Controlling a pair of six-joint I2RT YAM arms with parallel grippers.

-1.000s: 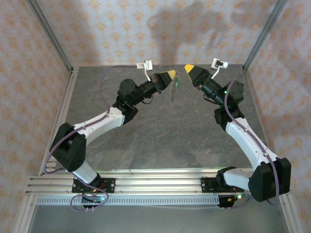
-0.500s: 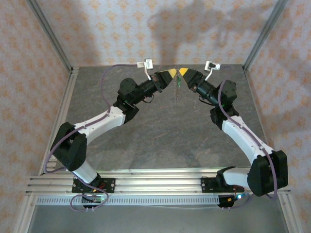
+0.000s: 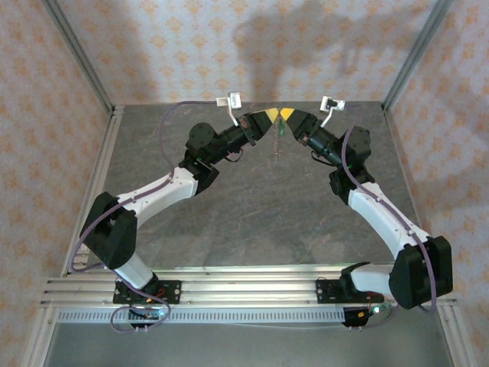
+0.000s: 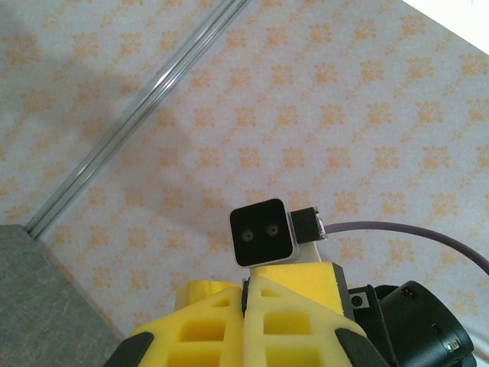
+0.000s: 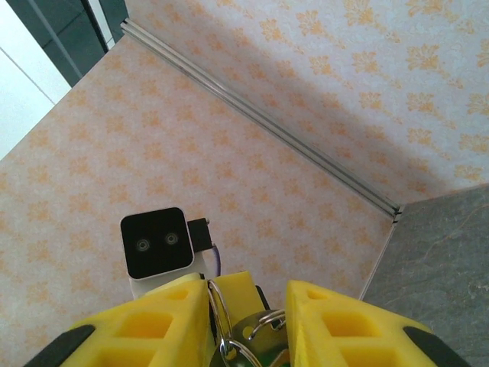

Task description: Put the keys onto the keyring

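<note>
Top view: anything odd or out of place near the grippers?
Nothing damaged or spilled. One oddity: the keyring dangles in midair with the green key, below where the left gripper and right gripper tips meet, over the far end of the table.

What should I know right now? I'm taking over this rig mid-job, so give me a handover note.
Left gripper: shut, holding the keyring, which hangs below its tip.
Right gripper: jaws apart around silvery wire loops; no firm grip visible.
Key: green head dangles between the two gripper tips, above the table.
Done: both things lifted.
Left: close the right gripper on the keyring, then let go with the left.
</note>
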